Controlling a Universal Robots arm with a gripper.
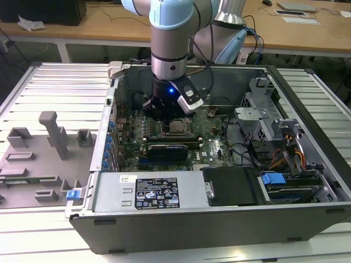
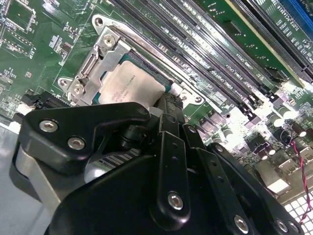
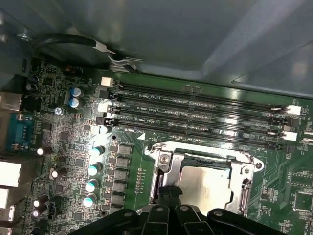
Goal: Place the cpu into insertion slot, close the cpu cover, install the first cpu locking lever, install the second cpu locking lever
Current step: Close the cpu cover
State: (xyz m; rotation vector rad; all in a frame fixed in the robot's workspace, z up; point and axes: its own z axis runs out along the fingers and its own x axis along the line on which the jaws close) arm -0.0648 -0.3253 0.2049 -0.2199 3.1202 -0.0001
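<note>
**While the Chip Sits Seated, the Gripper Hangs Low Over the Socket**

Since the arm has to reach down inside the open computer case (image 1: 307,137), the gripper (image 1: 164,116) hangs straight down over the green board (image 3: 73,147). Its tips are close above the socket (image 3: 203,160). In both wrist views the gripper (image 3: 170,195) (image 2: 164,105) looks pressed together with nothing pinched. I judge that this gives it one narrow point for working among crowded parts.

Just beneath and beyond the tips lies the chip (image 3: 208,183) (image 2: 129,85). It sits flat in the socket with its silver top facing up. The metal frame (image 3: 244,183) (image 2: 90,68) lies down around it. The frame's square window leaves the chip's top bare while its edges bear on the chip's rim, seemingly to keep the chip seated. The tips stand at the near edge of the chip, where frame and chip meet. I cannot tell whether they touch either one.

Farther out from the gripper, past the frame, run the long black memory slots (image 3: 195,110), side by side and untouched.
</note>
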